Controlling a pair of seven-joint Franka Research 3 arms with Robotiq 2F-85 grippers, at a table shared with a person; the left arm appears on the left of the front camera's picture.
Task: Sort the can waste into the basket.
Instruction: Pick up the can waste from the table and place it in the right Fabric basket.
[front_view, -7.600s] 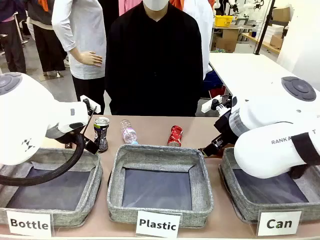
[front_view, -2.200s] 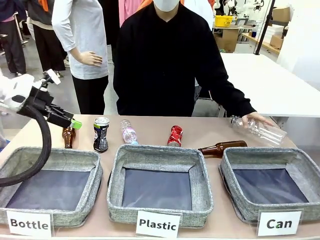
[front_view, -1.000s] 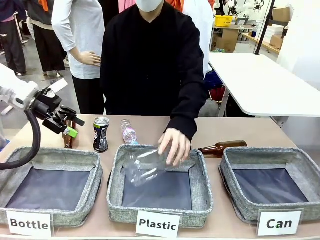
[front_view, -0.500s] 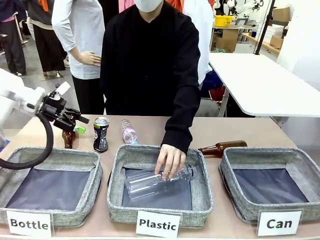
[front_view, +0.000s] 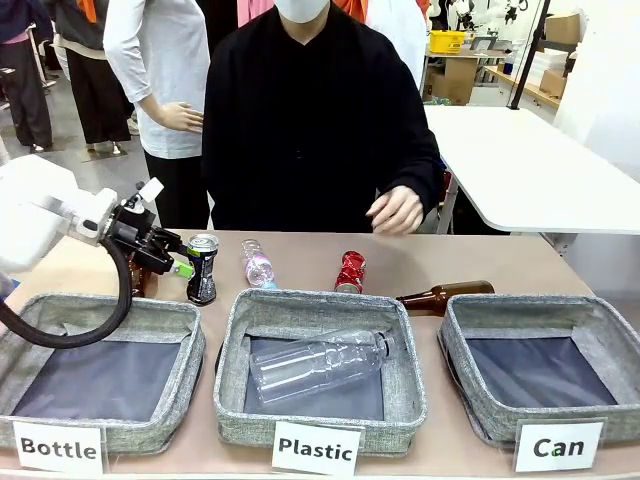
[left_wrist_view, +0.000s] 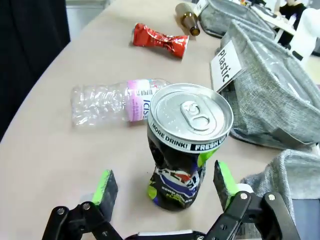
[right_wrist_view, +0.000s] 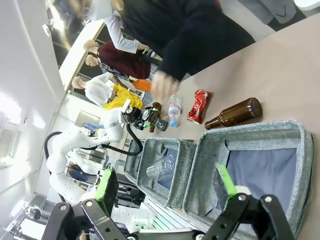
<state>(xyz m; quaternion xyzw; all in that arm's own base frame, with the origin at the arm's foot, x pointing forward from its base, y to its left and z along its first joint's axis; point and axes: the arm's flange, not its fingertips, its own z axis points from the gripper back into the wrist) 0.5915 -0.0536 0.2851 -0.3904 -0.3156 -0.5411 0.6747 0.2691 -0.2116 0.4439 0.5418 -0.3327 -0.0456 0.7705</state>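
Observation:
The black-and-silver can (front_view: 202, 268) stands upright behind the gap between the "Bottle" and "Plastic" baskets. My left gripper (front_view: 178, 262) is open just left of it. In the left wrist view the black-and-silver can (left_wrist_view: 187, 150) stands between the green pads (left_wrist_view: 105, 187), with gaps on both sides. The red crushed can (front_view: 350, 271) lies behind the middle basket, and the wrist view has the red crushed can (left_wrist_view: 160, 39) farther off. The "Can" basket (front_view: 530, 305) sits at the right. My right gripper (right_wrist_view: 166, 182) is open, high off to the right of the "Can" basket (right_wrist_view: 250, 131).
A clear bottle (front_view: 320, 365) lies in the "Plastic" basket (front_view: 318, 308). A small plastic bottle (front_view: 257, 265) and a brown bottle (front_view: 445, 294) lie on the table. Another brown bottle stands behind my left gripper. The person's hand (front_view: 395, 210) hovers at the far edge.
The person let go of the clear bottle in the "Plastic" basket and pulled the hand back. My left gripper moved right, up to the black-and-silver can.

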